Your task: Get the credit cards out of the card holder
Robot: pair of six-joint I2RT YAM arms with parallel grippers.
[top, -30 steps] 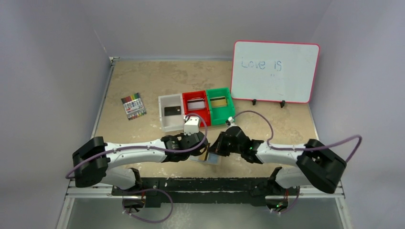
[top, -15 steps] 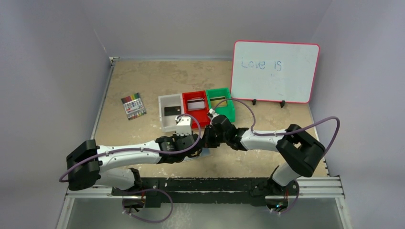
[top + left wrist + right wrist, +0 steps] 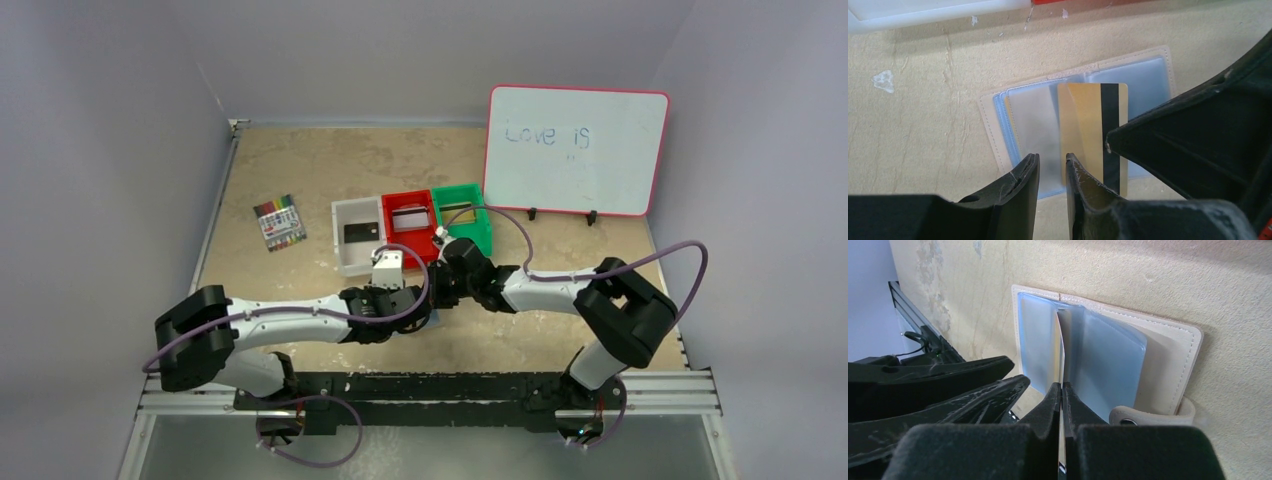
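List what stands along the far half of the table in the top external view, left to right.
marker pack → white bin → red bin → green bin → whiteboard

The card holder [image 3: 993, 120] is beige outside, with pale stitching along its edge; its clear sleeves inside look pale blue and silvery. The gold card [image 3: 1083, 115] has one black stripe down its length. The left gripper [image 3: 1050, 159] and the right gripper [image 3: 1062, 387] are matt black. The table [image 3: 300, 170] is mottled sandy beige. The white bin [image 3: 338, 235] shows a black card [image 3: 361, 232], the red bin [image 3: 407, 197] a grey card [image 3: 409, 218], and the green bin [image 3: 485, 228] a tan card [image 3: 458, 212]. The marker pack [image 3: 280, 223] is a row of many colours. The whiteboard [image 3: 575, 150] has a pinkish-red frame and blue writing. The left arm [image 3: 290, 318] and right arm [image 3: 550, 288] are white with black joints, and their cables [image 3: 672, 247] are purple.
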